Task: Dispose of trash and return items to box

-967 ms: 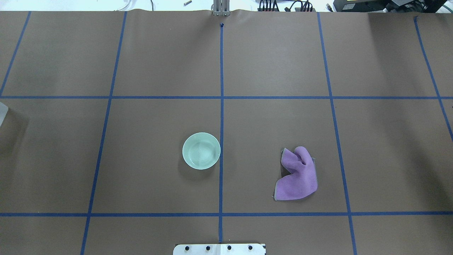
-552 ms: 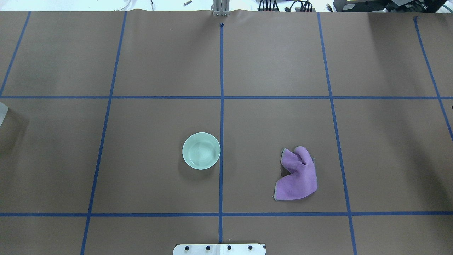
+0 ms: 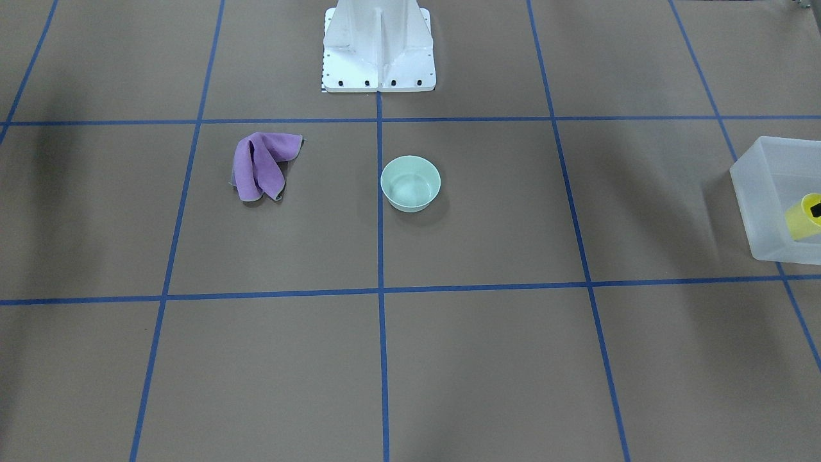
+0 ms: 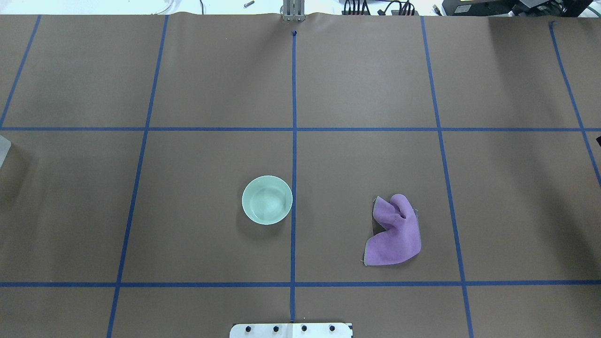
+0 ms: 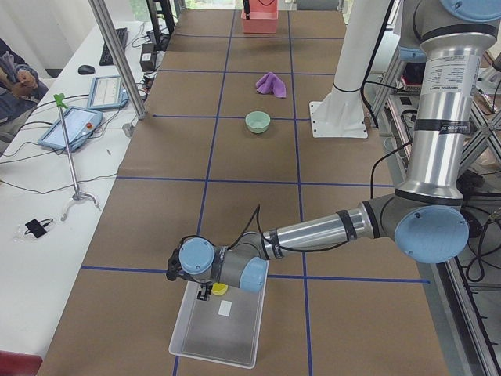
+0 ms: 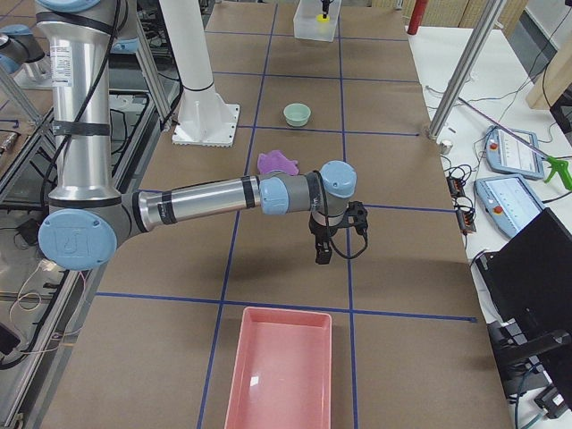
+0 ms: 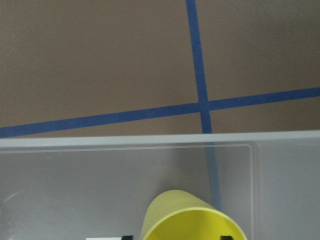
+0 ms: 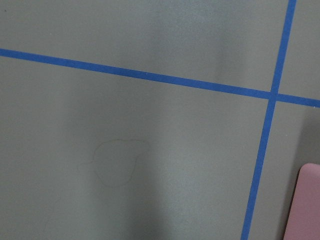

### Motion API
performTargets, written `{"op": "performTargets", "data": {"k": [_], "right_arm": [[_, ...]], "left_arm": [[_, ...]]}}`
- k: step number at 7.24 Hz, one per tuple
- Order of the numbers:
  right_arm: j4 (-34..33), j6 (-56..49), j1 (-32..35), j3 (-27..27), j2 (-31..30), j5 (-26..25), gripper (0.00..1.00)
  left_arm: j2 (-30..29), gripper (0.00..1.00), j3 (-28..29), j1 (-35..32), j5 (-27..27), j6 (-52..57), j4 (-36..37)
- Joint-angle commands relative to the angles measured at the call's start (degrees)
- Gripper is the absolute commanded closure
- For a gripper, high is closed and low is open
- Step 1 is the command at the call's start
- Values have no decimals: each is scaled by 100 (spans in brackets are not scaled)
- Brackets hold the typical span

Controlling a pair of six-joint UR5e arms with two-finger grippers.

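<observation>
The translucent box (image 3: 763,192) stands at the table's end on my left; it also shows in the exterior left view (image 5: 227,333). The yellow cup (image 7: 192,220) is inside it, tilted, between my left gripper's (image 7: 176,237) black fingertips (image 7: 226,237), which are opening. The cup (image 3: 802,221) and one fingertip (image 3: 816,210) also show in the front view. The mint-green bowl (image 4: 267,200) sits upright and empty near the table's middle. My right gripper (image 6: 323,250) hangs over bare table near the pink bin; it is open.
A crumpled purple cloth (image 4: 394,232) lies to the right of the bowl. An empty pink bin (image 6: 279,366) stands at the table's end on my right. The white robot base (image 3: 378,48) stands at the table's near edge. Blue tape lines grid the brown tabletop.
</observation>
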Motion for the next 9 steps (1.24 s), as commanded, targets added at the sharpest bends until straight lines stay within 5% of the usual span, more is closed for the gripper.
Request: {"op": "performTargets", "data": {"k": [1, 3, 5, 7, 9], "right_arm": [[0, 0, 0, -2, 12, 1, 0], [0, 0, 0, 6, 12, 1, 0], [0, 375, -18, 41, 73, 9, 0], [9, 983, -219, 173, 179, 9, 0], [9, 1169, -412, 261, 232, 9, 0]], "left_arm": [[0, 3, -706, -273, -62, -5, 654], [157, 3, -2782, -171, 470, -406, 2581], [106, 3, -4125, 1036, 527, -2558, 2918], [-688, 2, -4516, 2382, 605, -4645, 2926], [-1535, 3, -4429, 4198, 1787, -6057, 2944]]}}
